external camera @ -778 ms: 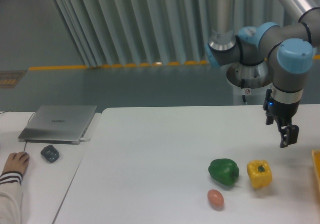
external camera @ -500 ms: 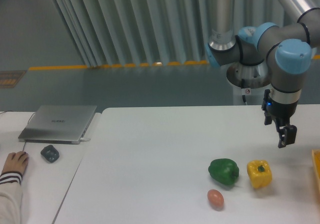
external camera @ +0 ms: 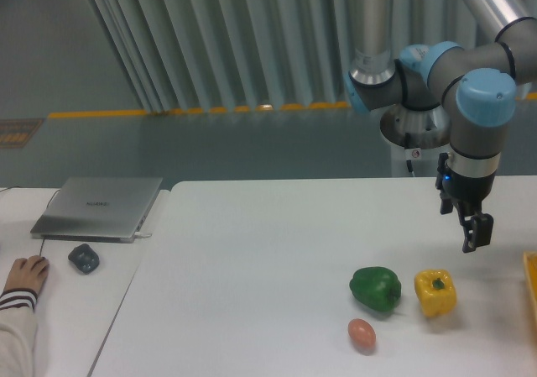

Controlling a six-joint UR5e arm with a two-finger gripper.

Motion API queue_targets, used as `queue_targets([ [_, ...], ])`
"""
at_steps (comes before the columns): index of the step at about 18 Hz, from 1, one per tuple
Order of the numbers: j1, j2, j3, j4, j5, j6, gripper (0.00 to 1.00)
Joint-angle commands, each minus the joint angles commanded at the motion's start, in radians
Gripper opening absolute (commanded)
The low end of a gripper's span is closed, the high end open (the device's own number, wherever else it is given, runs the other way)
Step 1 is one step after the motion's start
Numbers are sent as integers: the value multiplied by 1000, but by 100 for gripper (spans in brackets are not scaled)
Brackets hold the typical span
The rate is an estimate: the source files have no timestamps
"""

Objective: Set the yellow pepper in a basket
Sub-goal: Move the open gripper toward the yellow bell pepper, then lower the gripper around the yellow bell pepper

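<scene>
1. Fixed camera: gripper (external camera: 472, 235) above and slightly right of yellow pepper (external camera: 435, 291), clear of it; finger spread impossible to tell, nothing pinched.
2. Yellow pepper on white table (external camera: 252, 268), just right of green pepper (external camera: 375, 288), brownish egg (external camera: 362, 333) nearby; basket (external camera: 532, 280) only an orange rim at far right.
3. Judged: approach step; next, shift left, descend, grip.

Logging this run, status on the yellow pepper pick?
Gripper empty, above and right of yellow pepper. Pepper on table, untouched. Green pepper close beside it.
</scene>
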Motion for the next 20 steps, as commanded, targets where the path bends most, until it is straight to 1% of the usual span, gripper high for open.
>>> queue_targets([
  [3,5,2,0,2,-66,-23,100],
  [4,8,0,0,18,-90,-41,100],
  [6,3,-3,-2,96,-109,-101,100],
  [7,-3,-9,-2,133,-109,-153,100],
  [10,-26,-32,8,207,-101,-176,100],
  [12,-41,-49,8,213,-88,-179,100],
  [15,-83,-87,15,218,-3,-175,100],
  [17,-89,-103,18,216,30,-169,100],
  [20,-97,-113,23,215,44,-169,100],
])
